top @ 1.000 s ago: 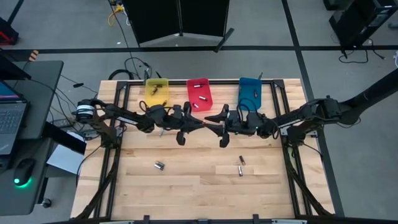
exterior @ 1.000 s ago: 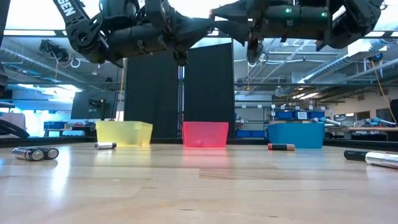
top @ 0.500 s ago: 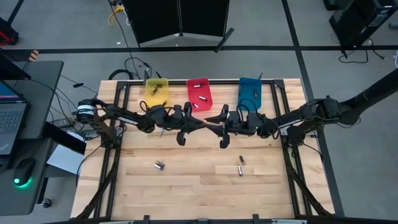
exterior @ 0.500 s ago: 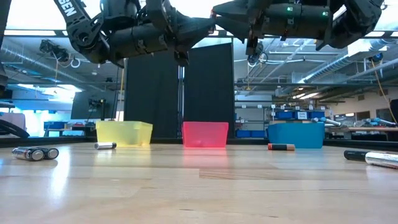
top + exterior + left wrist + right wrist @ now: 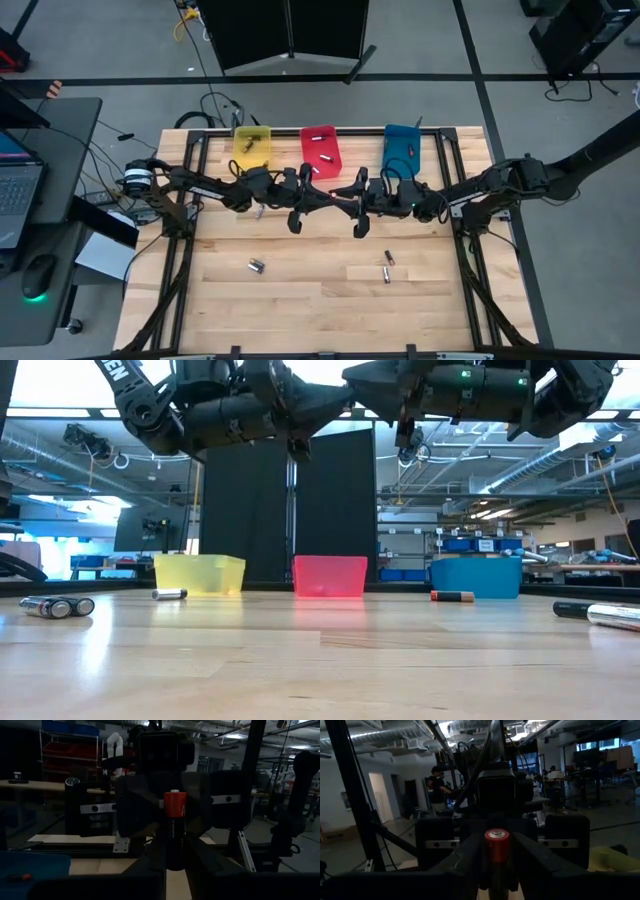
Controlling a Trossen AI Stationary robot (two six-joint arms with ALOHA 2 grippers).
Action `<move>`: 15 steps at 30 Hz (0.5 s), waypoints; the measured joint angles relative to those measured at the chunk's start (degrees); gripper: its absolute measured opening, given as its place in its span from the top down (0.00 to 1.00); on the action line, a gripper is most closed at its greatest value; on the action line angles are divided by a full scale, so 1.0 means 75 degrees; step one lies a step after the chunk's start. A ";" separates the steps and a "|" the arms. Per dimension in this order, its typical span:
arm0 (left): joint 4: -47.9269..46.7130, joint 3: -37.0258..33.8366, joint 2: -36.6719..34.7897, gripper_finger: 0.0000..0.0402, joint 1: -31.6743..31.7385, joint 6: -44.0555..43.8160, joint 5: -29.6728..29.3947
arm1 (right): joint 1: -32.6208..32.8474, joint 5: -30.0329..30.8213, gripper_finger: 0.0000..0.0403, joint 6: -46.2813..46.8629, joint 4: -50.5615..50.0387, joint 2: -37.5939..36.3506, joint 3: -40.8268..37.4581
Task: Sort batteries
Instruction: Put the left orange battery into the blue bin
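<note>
Battery (image 5: 175,827): smooth cylinder, red-topped with dark body, held in mid-air above the middle of the bench (image 5: 300,300). Both wrist views show it between dark fingers. Its long axis runs up and down.

Left pincer (image 5: 322,200): narrow, clamped on the battery.

Right pincer (image 5: 340,200): tip to tip with the left one, fingers flanking the same battery; firm grip cannot be told.

Loose batteries (image 5: 387,268): small metallic cylinders lying flat on pale wood planks.

Bins: translucent plastic tubs, yellow (image 5: 252,146), red (image 5: 321,150), blue (image 5: 404,147), along the far edge.
</note>
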 joint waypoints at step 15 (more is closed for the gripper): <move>-0.0307 0.0012 -0.0012 0.74 0.0000 0.0038 -0.0210 | -0.0003 -0.0003 0.84 -0.0378 -0.0015 -0.0026 -0.0009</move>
